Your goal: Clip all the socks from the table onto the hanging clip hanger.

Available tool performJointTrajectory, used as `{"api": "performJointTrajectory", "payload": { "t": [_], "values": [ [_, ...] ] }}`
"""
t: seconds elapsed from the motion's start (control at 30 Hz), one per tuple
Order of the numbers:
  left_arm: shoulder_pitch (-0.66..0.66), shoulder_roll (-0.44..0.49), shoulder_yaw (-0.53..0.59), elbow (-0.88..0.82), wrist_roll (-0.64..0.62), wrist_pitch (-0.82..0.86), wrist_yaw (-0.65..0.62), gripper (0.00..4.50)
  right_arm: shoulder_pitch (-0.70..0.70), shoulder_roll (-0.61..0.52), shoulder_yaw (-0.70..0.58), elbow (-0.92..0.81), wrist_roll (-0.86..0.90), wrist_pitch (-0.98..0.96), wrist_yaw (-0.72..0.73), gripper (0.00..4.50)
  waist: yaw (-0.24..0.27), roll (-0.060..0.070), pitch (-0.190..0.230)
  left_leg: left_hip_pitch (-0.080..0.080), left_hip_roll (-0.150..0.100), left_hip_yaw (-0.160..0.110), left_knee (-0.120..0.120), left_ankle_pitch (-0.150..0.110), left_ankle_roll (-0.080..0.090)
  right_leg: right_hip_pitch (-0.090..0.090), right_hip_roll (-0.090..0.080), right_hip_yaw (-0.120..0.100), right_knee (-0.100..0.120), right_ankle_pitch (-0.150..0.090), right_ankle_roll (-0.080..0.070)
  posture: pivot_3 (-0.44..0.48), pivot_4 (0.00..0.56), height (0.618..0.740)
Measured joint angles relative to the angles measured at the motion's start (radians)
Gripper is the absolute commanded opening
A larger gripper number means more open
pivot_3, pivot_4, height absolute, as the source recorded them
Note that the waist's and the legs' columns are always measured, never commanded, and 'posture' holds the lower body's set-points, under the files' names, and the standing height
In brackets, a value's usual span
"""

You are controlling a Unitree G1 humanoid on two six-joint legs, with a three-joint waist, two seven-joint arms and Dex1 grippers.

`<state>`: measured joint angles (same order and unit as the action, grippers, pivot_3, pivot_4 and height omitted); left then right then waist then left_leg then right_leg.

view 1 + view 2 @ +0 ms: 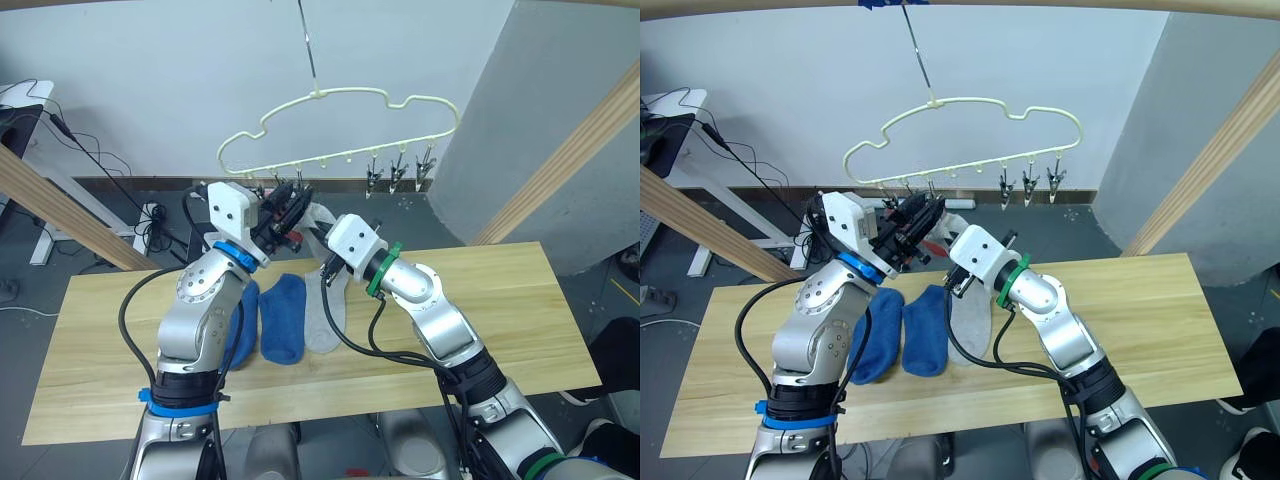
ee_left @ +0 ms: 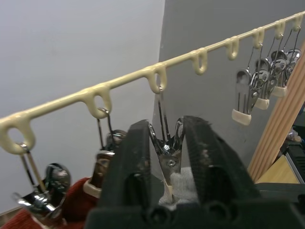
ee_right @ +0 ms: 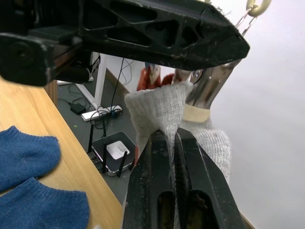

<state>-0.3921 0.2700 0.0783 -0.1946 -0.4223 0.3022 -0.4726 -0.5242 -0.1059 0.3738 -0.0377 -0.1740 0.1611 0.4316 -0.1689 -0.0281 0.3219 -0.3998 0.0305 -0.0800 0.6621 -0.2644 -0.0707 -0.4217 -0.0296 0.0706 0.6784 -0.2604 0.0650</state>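
A white wall and a grey panel stand behind the long light wooden counter [image 1: 520, 310], and thick wooden poles cross the corners of the view. Above the counter hangs the thin pale yellow wire clip hanger [image 1: 340, 125] with its row of small metal clips.

The light grey ankle sock of soft fabric [image 3: 164, 112] is held up in the air just under the hanger. The right gripper [image 3: 174, 143] has its fingers pressed together on the sock's cuff, and the cuff points upward into one shiny metal clip [image 2: 167, 152]. The left gripper [image 2: 167, 143] has its fingers on both sides of this same clip and is opening, letting its handles spread. So the clip mouth lies directly above the right fingers, touching the fabric, and the sock's long axis hangs downward from there. I judge that the next move depends on this: the cuff must sit deep between the clip's tips before the right fingers let go.

A brick red sock [image 2: 71, 205] hangs already on the neighbouring clip. Two blue ankle socks [image 1: 278, 320] and a second light grey sock [image 1: 325, 320] lie side by side on the counter, under the arms.
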Motion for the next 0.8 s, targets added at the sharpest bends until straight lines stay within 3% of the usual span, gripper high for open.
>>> {"api": "performJointTrajectory", "payload": {
  "t": [0.2, 0.3, 0.53, 0.7, 0.8],
  "values": [
    [0.026, 0.018, 0.000, -0.001, -0.002, 0.002, -0.020, 2.13, -0.008, 0.009, -0.002, 0.007, 0.005, 0.006, 0.003, 0.00, 0.000, 0.000, 0.000, 0.000, 0.000, 0.000, 0.000, 0.000, 0.000, 0.000, 0.000, 0.000, 0.000, 0.000, 0.000, -0.240, 0.301, 0.733],
    [0.026, 0.028, 0.001, -0.004, -0.003, 0.002, -0.022, 2.16, -0.008, 0.013, -0.003, 0.007, 0.017, 0.028, 0.005, 0.69, 0.000, 0.000, 0.000, 0.000, 0.000, 0.000, 0.000, 0.000, 0.000, 0.000, 0.000, 0.000, 0.000, 0.000, 0.000, -0.237, 0.299, 0.733],
    [0.037, 0.062, 0.008, -0.011, -0.007, 0.004, -0.041, 2.16, -0.009, -0.018, 0.000, 0.006, 0.026, 0.063, 0.026, 3.22, 0.001, 0.000, 0.000, 0.000, 0.000, 0.000, 0.000, 0.000, 0.000, 0.000, 0.000, 0.000, 0.000, 0.000, 0.000, -0.236, 0.293, 0.733],
    [0.061, 0.114, 0.035, -0.047, -0.028, 0.023, -0.065, 2.16, 0.014, -0.103, -0.006, -0.071, 0.028, 0.114, 0.064, 3.22, 0.001, 0.000, 0.000, 0.000, 0.000, 0.000, -0.001, 0.000, 0.000, -0.001, 0.000, 0.000, 0.000, 0.000, 0.000, -0.233, 0.290, 0.733],
    [0.095, 0.198, 0.044, -0.075, -0.029, 0.016, -0.124, 2.16, 0.057, -0.151, -0.046, -0.173, 0.043, 0.174, 0.088, 3.22, 0.002, 0.000, 0.000, 0.000, 0.000, 0.000, -0.001, 0.000, 0.000, -0.001, 0.000, 0.000, 0.000, 0.000, 0.000, -0.224, 0.288, 0.733]
  ]
}}
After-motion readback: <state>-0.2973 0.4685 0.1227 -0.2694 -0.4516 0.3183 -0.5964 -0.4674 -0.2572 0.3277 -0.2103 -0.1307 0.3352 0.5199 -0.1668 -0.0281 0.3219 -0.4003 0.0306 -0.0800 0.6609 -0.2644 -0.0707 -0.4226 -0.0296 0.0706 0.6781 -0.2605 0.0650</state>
